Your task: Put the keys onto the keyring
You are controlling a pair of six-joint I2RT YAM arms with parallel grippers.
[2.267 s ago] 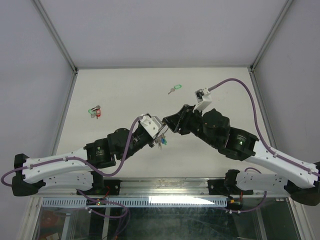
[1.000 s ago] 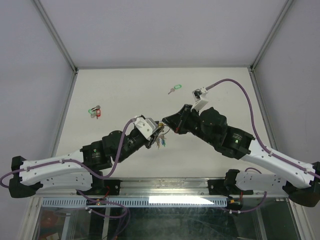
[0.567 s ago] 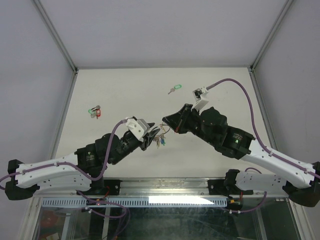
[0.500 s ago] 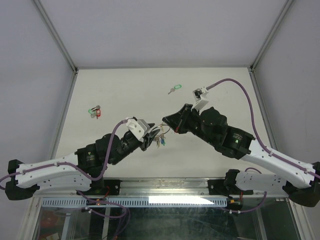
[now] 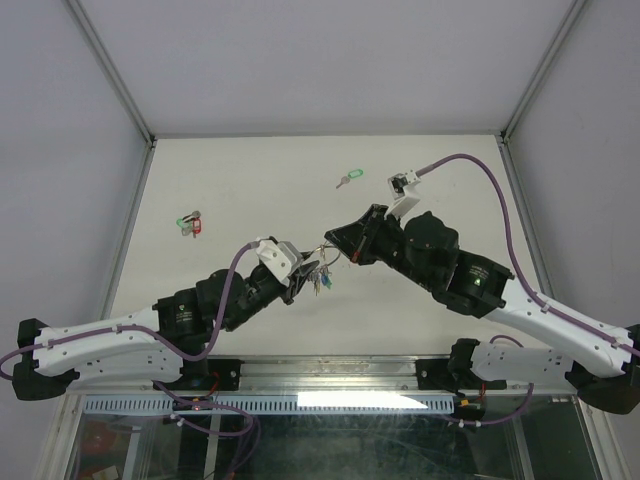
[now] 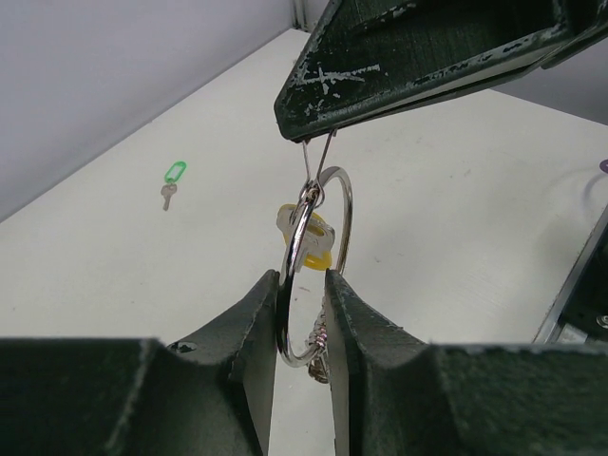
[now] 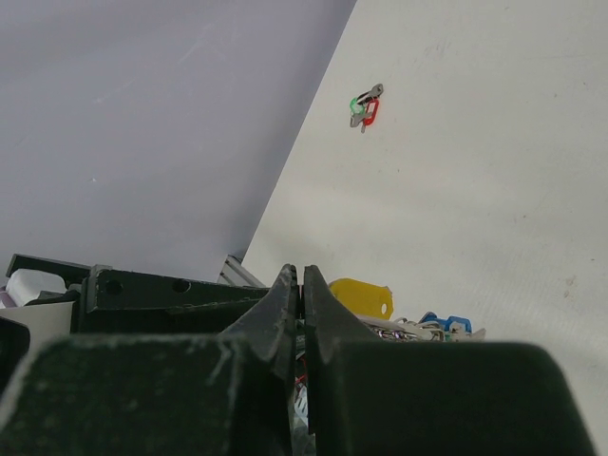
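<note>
- Left gripper [image 6: 299,285], bottom centre of its wrist view: fingers slightly open, closing around the keyring [image 6: 296,245], held edge-on above the table [image 6: 456,190].
- A yellow-tagged key [image 6: 318,255] shows through the ring, with blue tags [image 7: 446,323] beside it.
- Right gripper [image 6: 306,119], jaws pressed together, pinches a wire loop [image 6: 318,157] at the ring's top and blocks the upper frame.
- Far left, a green-tagged key [image 6: 172,176] lies alone on the table.

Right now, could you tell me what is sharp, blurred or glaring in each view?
Top external: even light, soft shadows, a glare strip on the front rail. Left wrist: keyring sharp, left fingers dark and soft. Right wrist: right fingers blurred, yellow key tag clear.
</note>
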